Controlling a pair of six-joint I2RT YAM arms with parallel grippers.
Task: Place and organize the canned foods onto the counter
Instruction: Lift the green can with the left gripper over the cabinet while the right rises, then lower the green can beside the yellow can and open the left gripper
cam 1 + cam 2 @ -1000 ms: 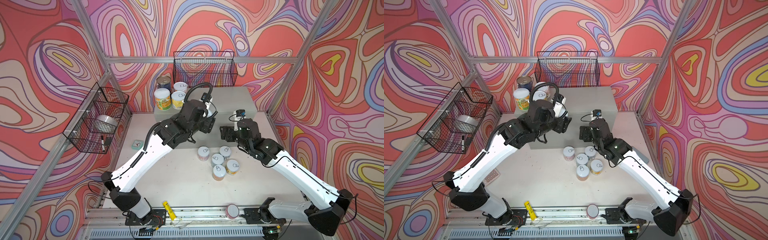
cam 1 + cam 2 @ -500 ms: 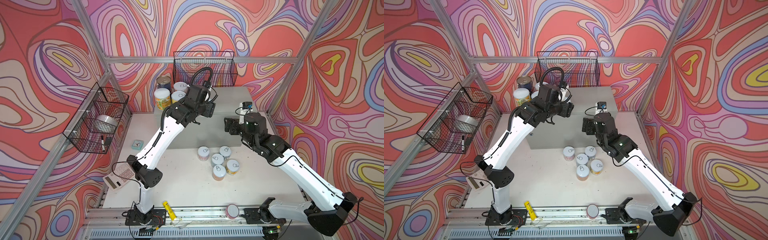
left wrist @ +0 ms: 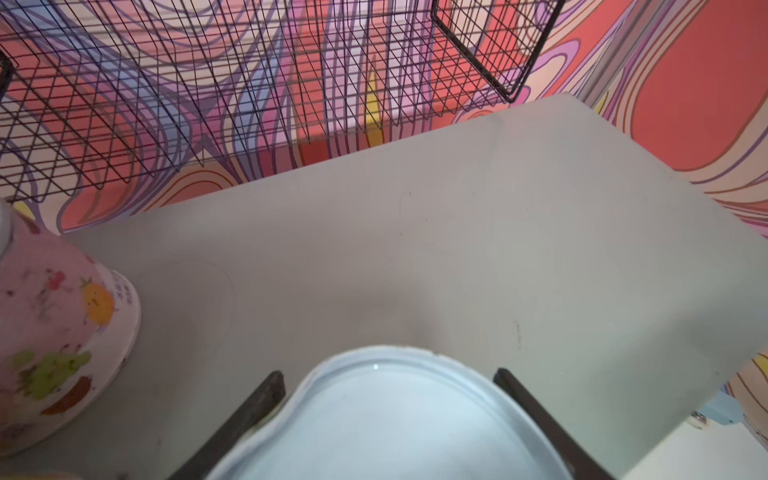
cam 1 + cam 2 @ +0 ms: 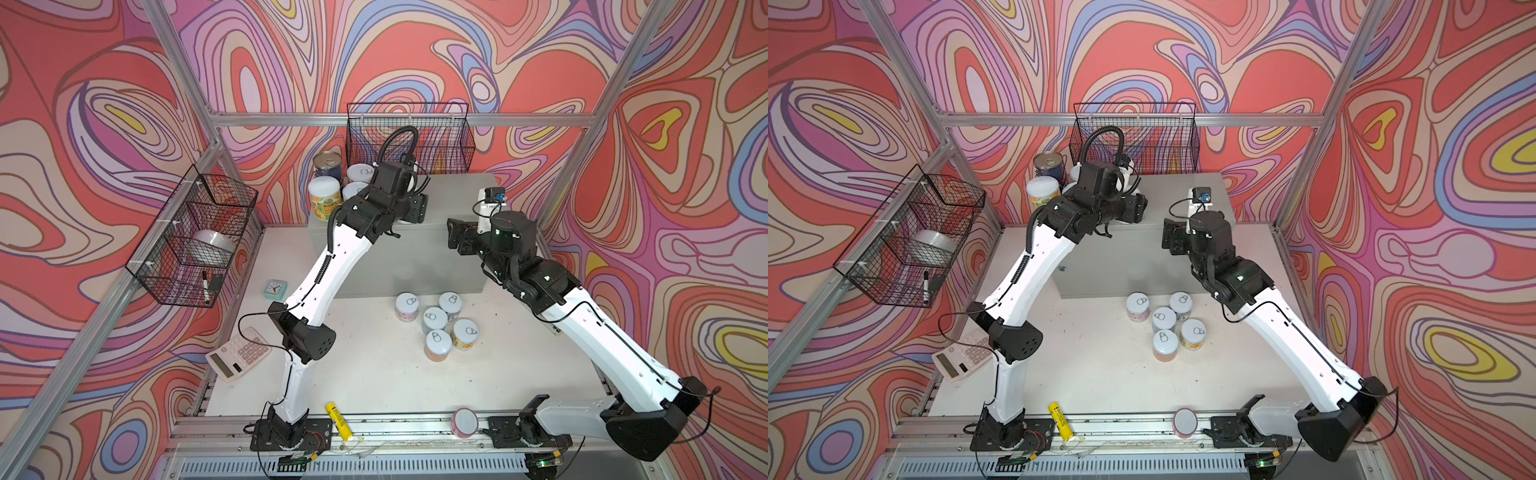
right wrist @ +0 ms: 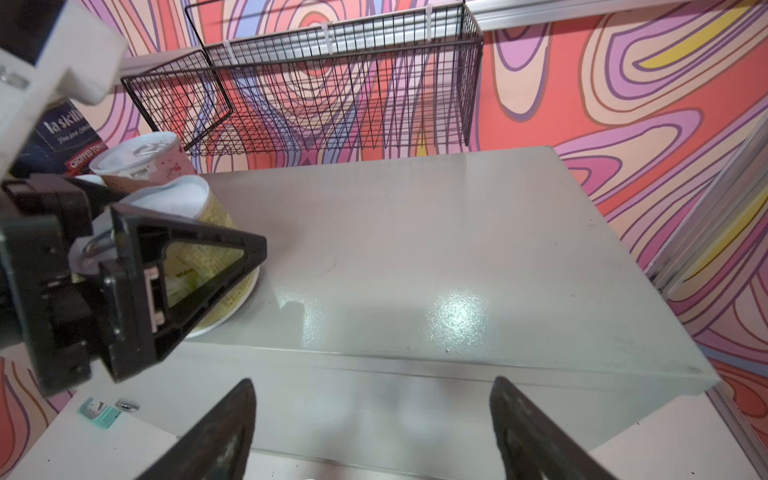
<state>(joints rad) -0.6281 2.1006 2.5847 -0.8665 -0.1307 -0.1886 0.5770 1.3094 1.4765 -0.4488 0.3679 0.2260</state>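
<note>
Here the yellow-labelled can (image 5: 216, 224) sits on the grey cabinet (image 4: 453, 199), near the front edge of its top, clamped in the jaws of the left gripper (image 3: 386, 376). Four more cans (image 4: 326, 199) stand at the cabinet's left end. Five cans (image 4: 435, 318) cluster on the table (image 4: 374, 382) just before it. The right gripper (image 5: 372, 384) hovers nearby, jaws wide and empty.

The left arm (image 4: 332, 266) reaches far, left gripper (image 3: 386, 376) clamped on a can (image 3: 395, 428). The right arm (image 4: 582, 320) reaches far alongside, right gripper (image 5: 372, 386) spread wide, empty.
</note>
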